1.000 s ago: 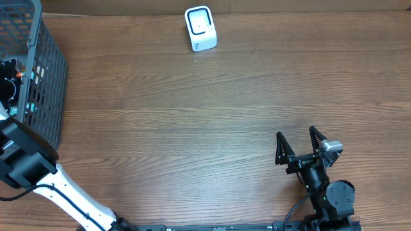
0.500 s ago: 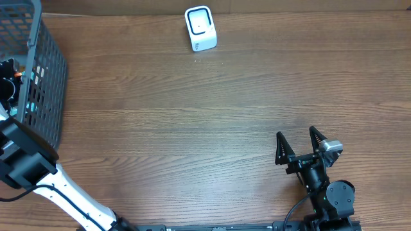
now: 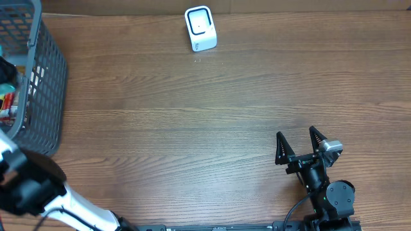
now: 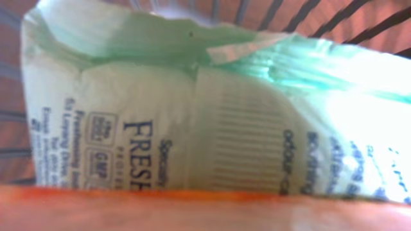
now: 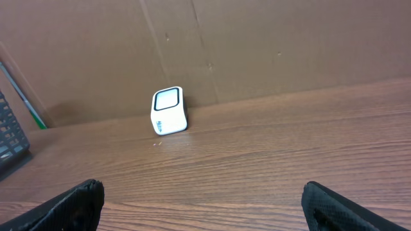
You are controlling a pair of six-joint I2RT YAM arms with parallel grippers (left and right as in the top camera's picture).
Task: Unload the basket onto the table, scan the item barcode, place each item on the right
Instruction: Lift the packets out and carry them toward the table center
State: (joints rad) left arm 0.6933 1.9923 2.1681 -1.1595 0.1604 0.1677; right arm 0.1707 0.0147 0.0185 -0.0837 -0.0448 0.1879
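Observation:
A pale green packet (image 4: pixel 192 115) printed with "FRESH" fills the left wrist view, held by my left gripper and being lifted out of the grey wire basket (image 3: pixel 45 70). A blurred orange band (image 4: pixel 205 212) crosses the bottom of that view, right against the camera. My left gripper's fingers do not show there, and overhead only the left arm (image 3: pixel 26 189) is seen reaching to the basket at the table's left edge. The white barcode scanner (image 3: pixel 200 28) stands at the far edge of the table, also seen as the scanner (image 5: pixel 169 110) in the right wrist view. My right gripper (image 3: pixel 297 149) rests open near the front right, holding nothing.
The basket holds other items, some red (image 3: pixel 6 102). A brown cardboard wall (image 5: pixel 257 45) runs behind the scanner. Wooden tabletop (image 3: pixel 192 128) lies between the basket, the scanner and the right arm.
The left arm has shifted at the basket: its dark link moved lower, and red items in the basket now show. The right arm has not moved.

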